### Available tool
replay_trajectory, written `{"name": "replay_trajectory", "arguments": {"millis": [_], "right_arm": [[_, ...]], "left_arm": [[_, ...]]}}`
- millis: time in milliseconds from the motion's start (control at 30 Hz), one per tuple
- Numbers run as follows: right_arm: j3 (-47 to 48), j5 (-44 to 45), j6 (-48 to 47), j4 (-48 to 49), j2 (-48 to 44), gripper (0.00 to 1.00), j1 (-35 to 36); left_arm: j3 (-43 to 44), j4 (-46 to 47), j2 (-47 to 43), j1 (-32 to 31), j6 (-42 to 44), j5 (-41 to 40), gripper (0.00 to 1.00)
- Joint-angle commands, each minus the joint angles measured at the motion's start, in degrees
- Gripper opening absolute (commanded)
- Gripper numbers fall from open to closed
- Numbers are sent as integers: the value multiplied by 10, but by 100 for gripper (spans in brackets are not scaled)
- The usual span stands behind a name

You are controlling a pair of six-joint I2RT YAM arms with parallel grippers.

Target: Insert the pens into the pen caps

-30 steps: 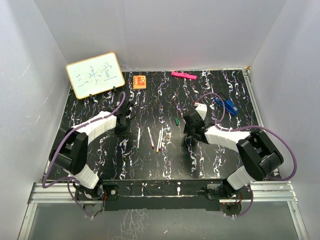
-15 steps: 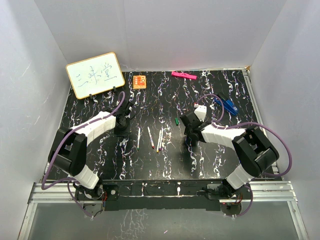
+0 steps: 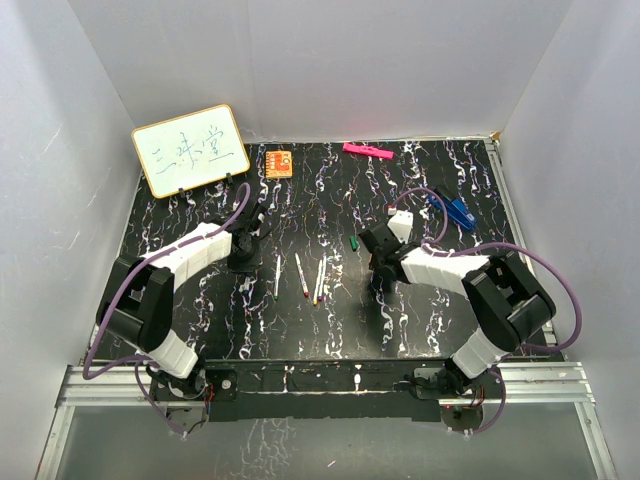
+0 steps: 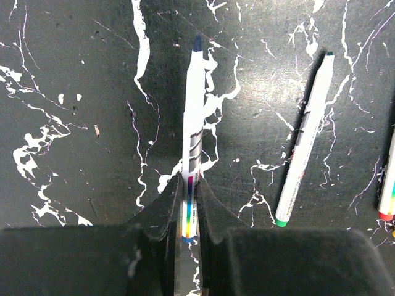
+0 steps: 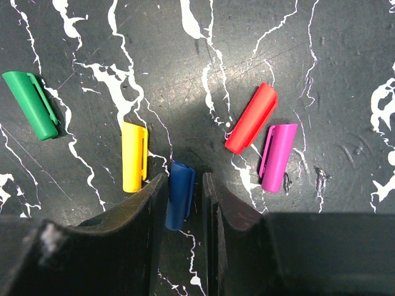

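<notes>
The left gripper is closed to a very narrow width and holds one pen by its rear end, where the barrel has a rainbow-coloured band. Both fingers press on the white barrel, and the dark blue tip points away from the gripper. From the wrist view I cannot tell if this pen touches the worktop or is a little above it. Near it lies a second pen with a green rear end, and a third pen with a red end shows at the edge of the same view. In the top view the loose pens lie close together on the worktop, between the two arms.

The right gripper is low over the caps, with its jaws only a little apart. The blue cap lies between the fingers. The finger on the side of the yellow cap seems to touch the blue cap, but there is a thin dark gap to the finger on the side of the red cap, so the blue cap is not clamped. The purple cap lies just beside the red one. The green cap lies apart from the others, on the far side of the yellow cap. All five caps rest on the worktop.
</notes>
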Motion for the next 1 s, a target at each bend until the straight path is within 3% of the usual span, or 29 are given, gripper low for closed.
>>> {"name": "replay_trajectory", "arguments": {"millis": [0, 233, 400, 667, 967], "right_arm": [[6, -26, 24, -12, 14, 24, 6], [9, -54, 24, -28, 34, 0, 8], [27, -57, 12, -37, 45, 0, 7], [142, 33, -41, -45, 39, 0, 8], [178, 92, -105, 44, -48, 0, 8]], "left_arm": [[5, -16, -14, -2, 7, -7, 0], [5, -23, -16, -2, 6, -14, 0], [10, -23, -23, -2, 7, -17, 0], [40, -7, -32, -3, 18, 3, 0], [-5, 113, -102, -3, 4, 68, 0]]}}
